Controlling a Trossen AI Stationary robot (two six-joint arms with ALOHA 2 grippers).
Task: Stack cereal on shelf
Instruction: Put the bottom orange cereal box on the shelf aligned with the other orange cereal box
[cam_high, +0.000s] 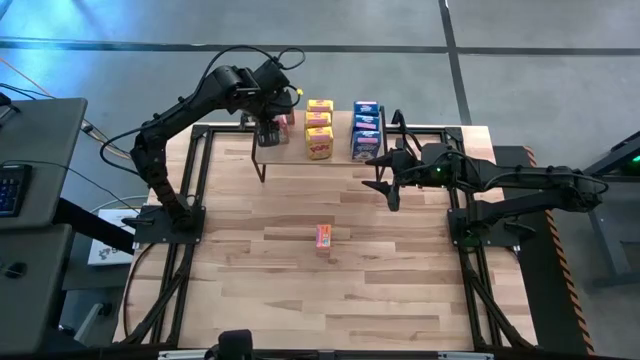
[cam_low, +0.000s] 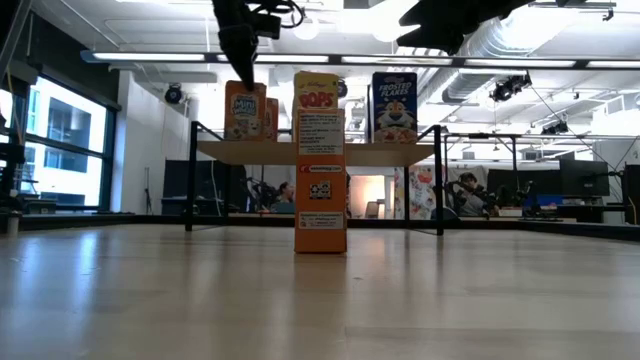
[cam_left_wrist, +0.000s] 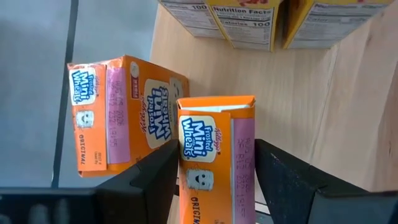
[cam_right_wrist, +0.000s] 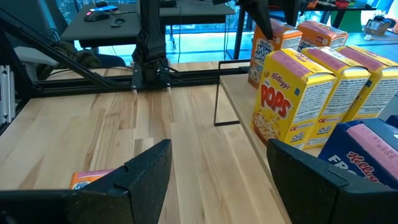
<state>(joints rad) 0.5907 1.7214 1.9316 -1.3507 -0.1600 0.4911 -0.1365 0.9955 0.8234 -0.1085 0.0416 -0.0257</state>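
One orange box (cam_left_wrist: 217, 162) between left gripper (cam_left_wrist: 214, 180) fingers, on shelf (cam_left_wrist: 323, 106)

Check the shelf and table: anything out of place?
One orange-red box stands alone mid-table, off the shelf. On the shelf, the orange-red row has only two boxes: one between the left hand's fingers, one lying skewed beside it. Yellow and blue rows look tidy.

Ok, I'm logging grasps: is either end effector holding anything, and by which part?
Seemingly yes. The left end effector straddles an orange cereal box on the shelf, jaws closed against its sides; the right end effector is open, empty.
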